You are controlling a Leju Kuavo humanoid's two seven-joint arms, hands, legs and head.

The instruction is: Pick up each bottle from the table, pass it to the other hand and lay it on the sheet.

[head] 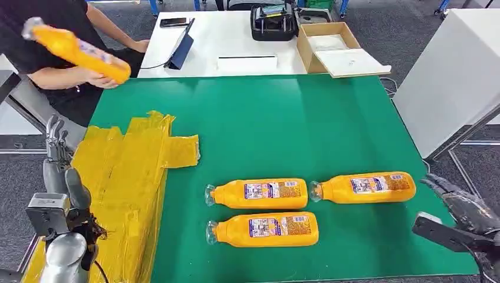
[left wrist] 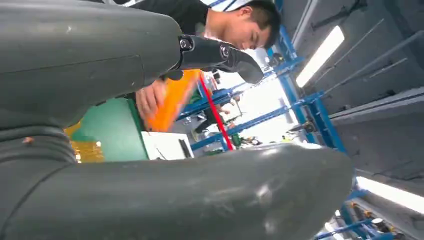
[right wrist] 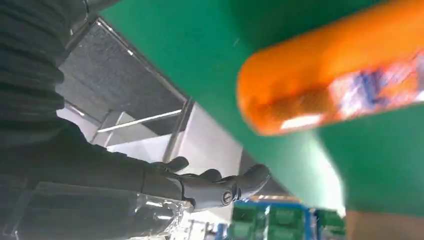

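- On the green desk (head: 283,130) three orange bottles lie on their sides, caps toward the robot's left: a near-left bottle (head: 262,229), a middle bottle (head: 257,194) just behind it, and a right bottle (head: 363,187) close to the desk's right edge.
- Over the desk's left end lies a crumpled yellow sheet (head: 127,177), with no bottle on it.
- At the far left a person holds a fourth bottle (head: 76,52) in the air.
- Left hand (head: 58,154) is raised beside the sheet, fingers apart, holding nothing.
- Right hand (head: 463,206) hovers just off the desk's right edge near the right bottle, fingers spread and empty.
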